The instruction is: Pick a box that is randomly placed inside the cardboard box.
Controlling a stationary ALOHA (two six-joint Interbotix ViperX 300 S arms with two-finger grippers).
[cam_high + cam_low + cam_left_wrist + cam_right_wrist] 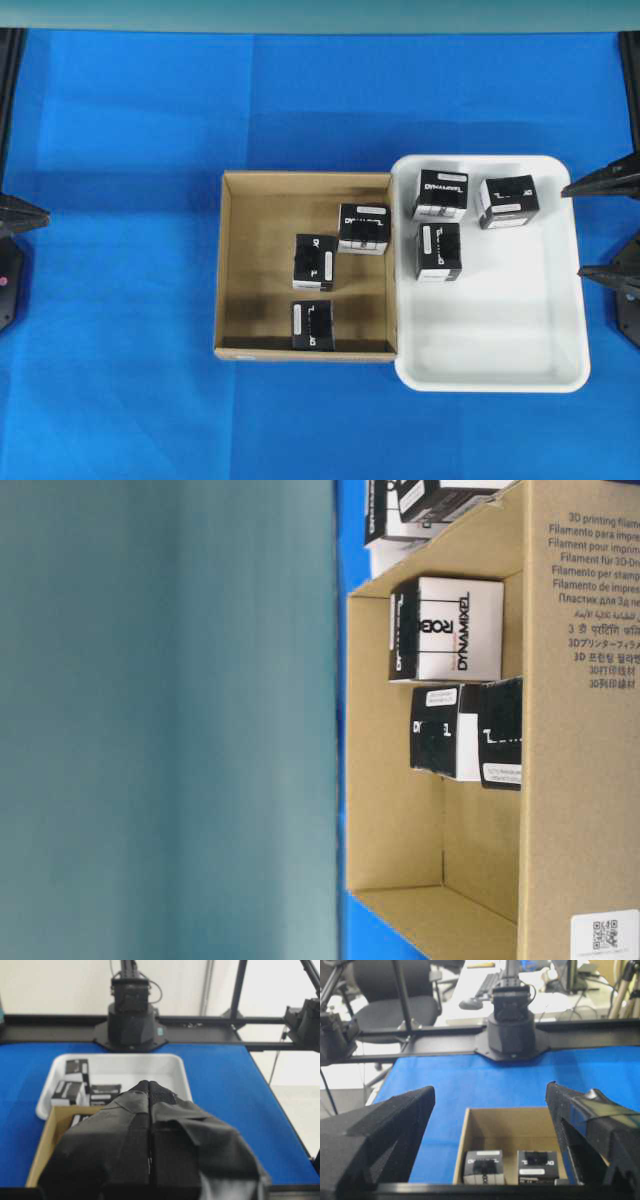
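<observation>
The brown cardboard box (250,270) lies mid-table and holds three small black cartons. The box (363,229) with a narrow white label strip sits at its back right; in the table-level view its white side (445,630) faces outward. My left gripper (25,215) hangs at the far left edge, well away from the cardboard box, with its fingers (149,1084) pressed together and empty. My right gripper (572,230) stands open and empty at the far right, beyond the tray. Between its fingers (491,1088) I see the cardboard box (520,1125) and two black cartons; which one is the box I cannot tell.
Two more black cartons (315,262) (312,325) lie in the cardboard box, left of and nearer than the box. A white plastic tray (500,340) touches the cardboard box's right wall and holds three lettered black cartons (440,193). Blue cloth covers the table.
</observation>
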